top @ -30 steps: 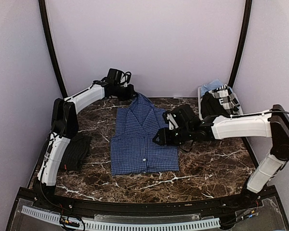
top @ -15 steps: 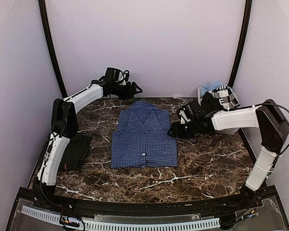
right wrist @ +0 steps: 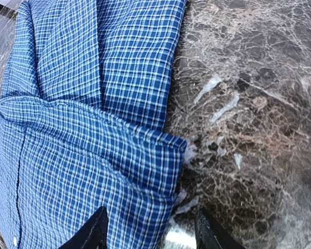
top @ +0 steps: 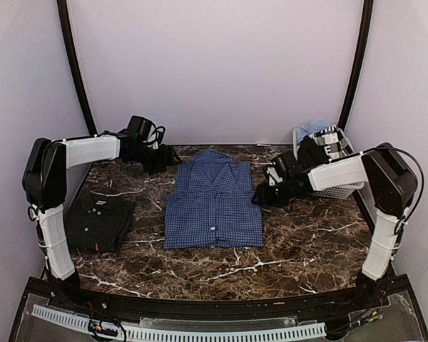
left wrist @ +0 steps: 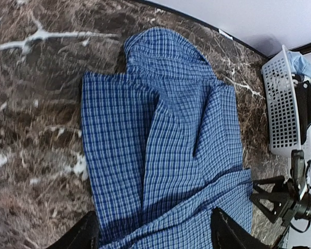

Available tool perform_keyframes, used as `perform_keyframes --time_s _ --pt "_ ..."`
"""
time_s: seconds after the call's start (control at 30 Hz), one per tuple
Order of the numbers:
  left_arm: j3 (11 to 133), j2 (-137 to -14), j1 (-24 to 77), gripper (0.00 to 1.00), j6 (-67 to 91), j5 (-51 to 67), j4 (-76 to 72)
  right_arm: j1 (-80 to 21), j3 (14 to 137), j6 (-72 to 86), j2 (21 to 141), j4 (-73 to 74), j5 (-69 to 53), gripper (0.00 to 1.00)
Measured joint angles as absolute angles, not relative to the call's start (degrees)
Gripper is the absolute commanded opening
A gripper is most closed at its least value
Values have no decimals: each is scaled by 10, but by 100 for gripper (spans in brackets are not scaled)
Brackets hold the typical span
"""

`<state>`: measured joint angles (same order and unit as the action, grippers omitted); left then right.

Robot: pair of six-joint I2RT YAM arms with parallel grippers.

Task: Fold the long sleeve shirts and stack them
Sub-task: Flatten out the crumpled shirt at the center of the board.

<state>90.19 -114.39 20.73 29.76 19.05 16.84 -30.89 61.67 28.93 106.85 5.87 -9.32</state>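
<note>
While both arms hung off the cloth, the blue checked shirt (top: 212, 206) lay flat in the middle of the tabletop (top: 307, 242), sleeves tucked in, collar toward the far wall. The left claw (top: 170, 159) hovered near the collar's left side, fingers spread with nothing between them. The right claw (top: 261, 198) sat just beside the shirt's right edge, likewise spread and empty. The dark shirt (top: 100, 221) rested folded near the tabletop's left edge, well apart from the blue one. Folding looked essentially done, with stacking likely the step in hand. The next move probably called for both claws to pinch opposite edges of the blue shirt low, through all layers, so the fold would hold while it was carried onto the dark one.
</note>
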Motion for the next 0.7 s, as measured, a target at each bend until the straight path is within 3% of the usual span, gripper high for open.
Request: perform_keyframes --time_s 0.17,0.47,0.7 --pt "740 -1071 208 71 311 185 131 -302 630 275 1091 56 -104 52" --pt "648 -1057 208 67 314 184 116 -296 665 268 1117 53 -112 50" --pt "643 -1058 208 50 328 197 94 -296 688 265 1132 53 -118 40"
